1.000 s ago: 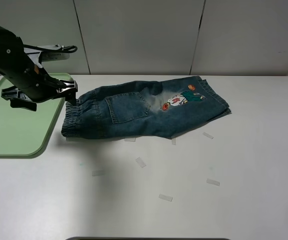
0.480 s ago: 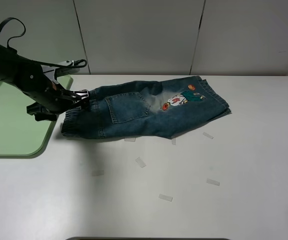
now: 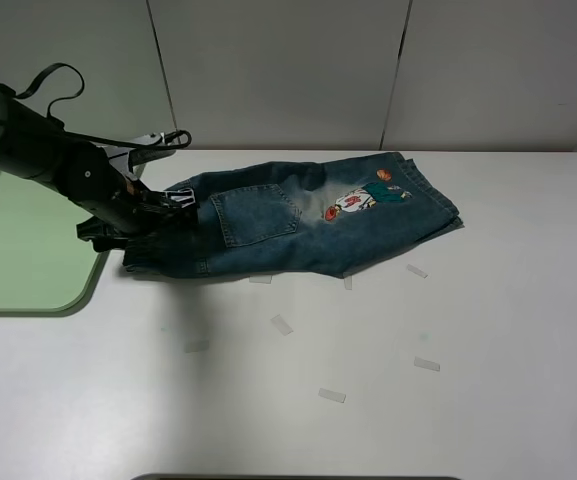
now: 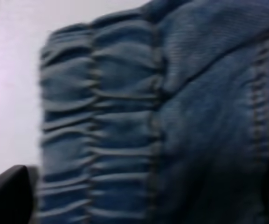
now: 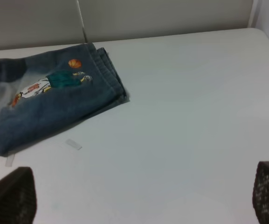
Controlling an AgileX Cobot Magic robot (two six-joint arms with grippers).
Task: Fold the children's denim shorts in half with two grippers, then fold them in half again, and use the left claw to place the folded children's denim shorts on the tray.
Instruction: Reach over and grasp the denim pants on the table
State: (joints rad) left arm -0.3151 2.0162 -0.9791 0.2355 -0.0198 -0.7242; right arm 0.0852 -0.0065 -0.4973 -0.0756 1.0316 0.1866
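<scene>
The white table (image 3: 468, 330) carries a pale-green tray (image 3: 18, 260) at its left edge. The children's denim shorts (image 3: 298, 225) lie flat near the far edge, pocket and cartoon patch up, with the waistband just beside the tray. The left hand (image 3: 173, 205) is at the waistband, fingers apart. The right hand (image 5: 143, 196) hangs over bare table, fingers wide apart. Tape scraps (image 3: 282, 324) lie nearer the front edge.

White table (image 3: 508, 320) with scattered strips (image 3: 282, 324)
Small pale strips are laid flat across it; grey wall panels (image 3: 278, 70) are set behind.
</scene>
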